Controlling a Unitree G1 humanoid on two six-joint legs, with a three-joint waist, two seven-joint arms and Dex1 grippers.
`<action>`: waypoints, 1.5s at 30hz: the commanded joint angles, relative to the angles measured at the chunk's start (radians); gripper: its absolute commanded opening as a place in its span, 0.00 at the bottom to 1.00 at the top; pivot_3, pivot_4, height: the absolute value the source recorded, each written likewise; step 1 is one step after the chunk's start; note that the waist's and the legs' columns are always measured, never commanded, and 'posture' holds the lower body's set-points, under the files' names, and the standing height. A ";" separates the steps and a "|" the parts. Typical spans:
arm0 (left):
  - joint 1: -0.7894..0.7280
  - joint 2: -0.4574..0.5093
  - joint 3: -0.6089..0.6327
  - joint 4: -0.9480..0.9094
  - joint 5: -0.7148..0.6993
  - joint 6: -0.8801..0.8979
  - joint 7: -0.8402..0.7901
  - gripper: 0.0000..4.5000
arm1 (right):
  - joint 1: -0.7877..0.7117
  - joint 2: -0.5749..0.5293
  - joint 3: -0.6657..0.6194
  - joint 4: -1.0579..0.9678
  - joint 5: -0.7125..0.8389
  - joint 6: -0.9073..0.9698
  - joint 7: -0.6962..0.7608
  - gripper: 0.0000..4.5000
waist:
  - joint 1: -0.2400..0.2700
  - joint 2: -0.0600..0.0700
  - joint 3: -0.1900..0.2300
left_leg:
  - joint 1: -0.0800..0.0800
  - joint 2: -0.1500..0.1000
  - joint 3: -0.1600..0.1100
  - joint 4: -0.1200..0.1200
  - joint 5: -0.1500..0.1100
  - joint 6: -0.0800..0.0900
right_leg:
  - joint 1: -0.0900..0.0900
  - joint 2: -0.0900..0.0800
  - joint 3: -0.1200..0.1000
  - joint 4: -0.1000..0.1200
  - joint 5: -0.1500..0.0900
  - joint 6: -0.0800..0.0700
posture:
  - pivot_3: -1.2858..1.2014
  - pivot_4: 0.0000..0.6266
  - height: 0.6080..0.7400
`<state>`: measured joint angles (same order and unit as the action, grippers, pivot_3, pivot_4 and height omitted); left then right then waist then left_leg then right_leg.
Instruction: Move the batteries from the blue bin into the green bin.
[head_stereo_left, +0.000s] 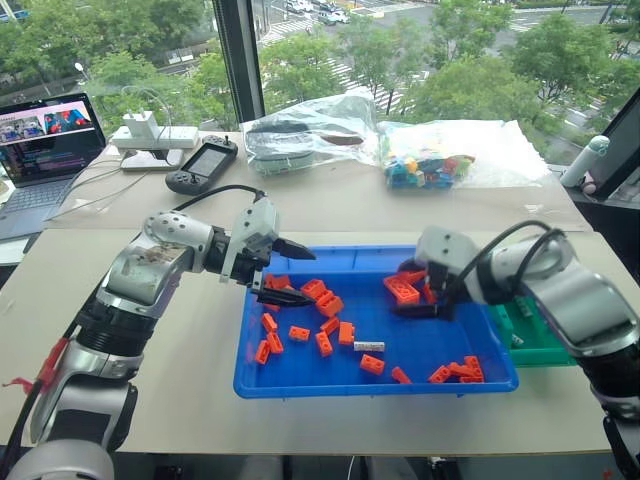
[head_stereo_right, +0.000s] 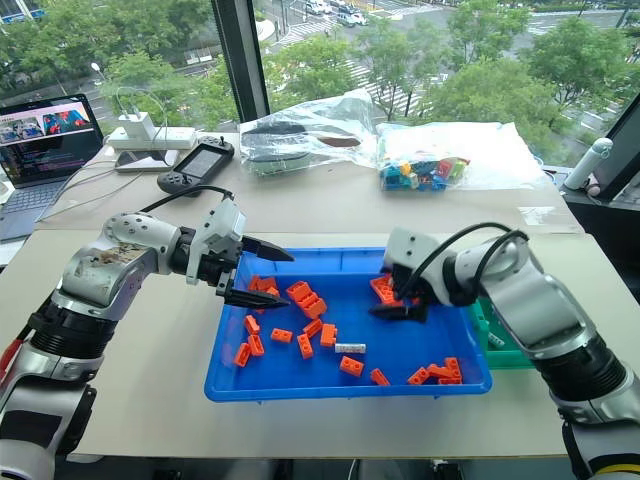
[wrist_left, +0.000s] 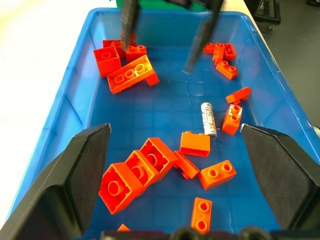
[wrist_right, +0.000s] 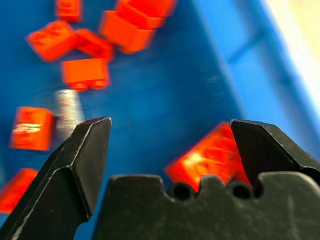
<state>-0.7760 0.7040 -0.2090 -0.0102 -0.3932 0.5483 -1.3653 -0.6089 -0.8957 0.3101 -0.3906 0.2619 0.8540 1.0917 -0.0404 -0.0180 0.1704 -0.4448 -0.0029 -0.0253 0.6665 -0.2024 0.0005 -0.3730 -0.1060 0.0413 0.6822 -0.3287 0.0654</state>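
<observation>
The blue bin (head_stereo_left: 300, 385) sits in the middle of the table, strewn with several orange bricks (head_stereo_left: 328, 302). One silver battery (head_stereo_left: 369, 346) lies on its floor near the front, also in the left wrist view as the battery (wrist_left: 208, 119). The green bin (head_stereo_left: 540, 348) stands against the blue bin's right side, partly hidden by my right arm. My left gripper (head_stereo_left: 300, 273) hovers open and empty over the bin's left end. Over the right end of the blue bin, my right gripper (head_stereo_left: 415, 290) is open with nothing between its fingers (wrist_right: 90, 145).
Along the back of the table are a laptop (head_stereo_left: 40, 150), a white charger block (head_stereo_left: 150, 135), a handheld game console (head_stereo_left: 203, 165), and clear bags, one with coloured bricks (head_stereo_left: 430, 165). A white bottle (head_stereo_left: 583, 160) stands at the far right.
</observation>
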 joint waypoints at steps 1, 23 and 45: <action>-0.003 0.013 0.013 -0.027 -0.001 -0.015 -0.009 1.00 | 0.004 0.013 0.019 -0.044 0.014 0.031 -0.005 0.99 | 0.000 0.000 0.000 | 0.000 0.000 0.000 0.000 0.000 0.000 | 0.000 0.000 0.000 0.000 0.000 0.000 | 0.52 0.24 0.94; 0.029 0.073 0.006 -0.077 -0.024 0.022 -0.087 1.00 | 0.057 0.067 0.116 0.005 -0.070 -0.045 -0.052 0.15 | -0.001 0.000 0.000 | 0.000 0.000 0.000 0.000 0.000 0.000 | -0.001 0.000 0.000 0.000 0.000 0.000 | 0.52 0.24 0.94; 0.030 0.061 0.008 -0.068 -0.016 0.024 -0.069 1.00 | 0.005 0.105 0.055 0.014 -0.040 0.053 -0.088 0.61 | -0.001 0.000 0.000 | 0.001 0.000 0.000 0.000 0.000 0.000 | 0.000 0.000 0.000 0.000 0.000 0.000 | 0.52 0.24 0.94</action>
<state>-0.7380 0.7633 -0.2135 -0.0624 -0.3979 0.5726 -1.4332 -0.5834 -0.7923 0.3860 -0.3460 0.2122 0.8859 1.0131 -0.0411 -0.0184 0.1702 -0.4441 -0.0029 -0.0254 0.6666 -0.2024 0.0005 -0.3730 -0.1059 0.0412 0.6823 -0.3287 0.0654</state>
